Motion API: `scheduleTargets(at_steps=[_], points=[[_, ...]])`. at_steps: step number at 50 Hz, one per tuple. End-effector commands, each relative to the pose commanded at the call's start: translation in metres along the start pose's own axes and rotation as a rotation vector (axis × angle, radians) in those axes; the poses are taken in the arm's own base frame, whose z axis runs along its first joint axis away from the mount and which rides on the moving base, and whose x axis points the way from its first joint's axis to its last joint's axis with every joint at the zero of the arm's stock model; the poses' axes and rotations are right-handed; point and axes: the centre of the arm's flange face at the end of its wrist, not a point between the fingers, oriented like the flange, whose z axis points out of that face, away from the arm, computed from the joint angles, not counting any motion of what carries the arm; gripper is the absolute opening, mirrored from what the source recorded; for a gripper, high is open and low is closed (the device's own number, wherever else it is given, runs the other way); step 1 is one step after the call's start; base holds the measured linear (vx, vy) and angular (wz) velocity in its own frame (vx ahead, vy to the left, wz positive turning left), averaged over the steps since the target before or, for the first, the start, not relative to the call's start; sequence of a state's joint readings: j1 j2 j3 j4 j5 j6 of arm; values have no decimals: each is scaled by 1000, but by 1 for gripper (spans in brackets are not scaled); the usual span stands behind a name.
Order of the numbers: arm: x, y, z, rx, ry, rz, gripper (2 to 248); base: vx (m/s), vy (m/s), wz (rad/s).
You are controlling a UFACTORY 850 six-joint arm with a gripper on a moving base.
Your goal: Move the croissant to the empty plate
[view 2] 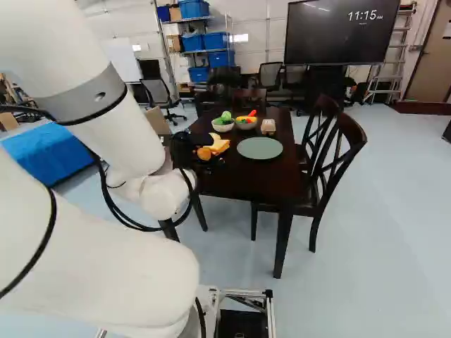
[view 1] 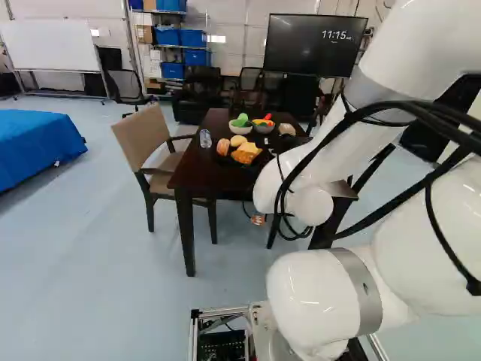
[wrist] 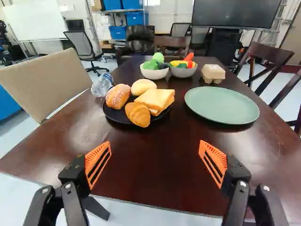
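Your black two-finger gripper with orange pads point(wrist: 154, 143) is wide open, empty. Golden ridged croissant point(wrist: 137, 114) sits on the round black plate point(wrist: 116, 116), close beside yellow bread slices point(wrist: 155, 98); a finger squeezed in there could shove them off.

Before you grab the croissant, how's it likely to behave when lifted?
The croissant shows no sag at the rim of the black plate, so it's probably fairly stiff. Its rounded, tapering body might roll or swivel if pinched off-center.

Golden croissant point(wrist: 137, 114) on black plate point(wrist: 111, 115) — green plate point(wrist: 222, 105) apart
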State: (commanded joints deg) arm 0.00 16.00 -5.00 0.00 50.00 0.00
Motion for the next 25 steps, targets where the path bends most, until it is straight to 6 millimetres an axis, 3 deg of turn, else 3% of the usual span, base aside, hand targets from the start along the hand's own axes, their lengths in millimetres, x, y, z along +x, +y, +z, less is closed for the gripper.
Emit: scheduleTargets(at_steps=[25], points=[[3, 0, -1, 0, 12, 0, 247, 0, 0, 0]])
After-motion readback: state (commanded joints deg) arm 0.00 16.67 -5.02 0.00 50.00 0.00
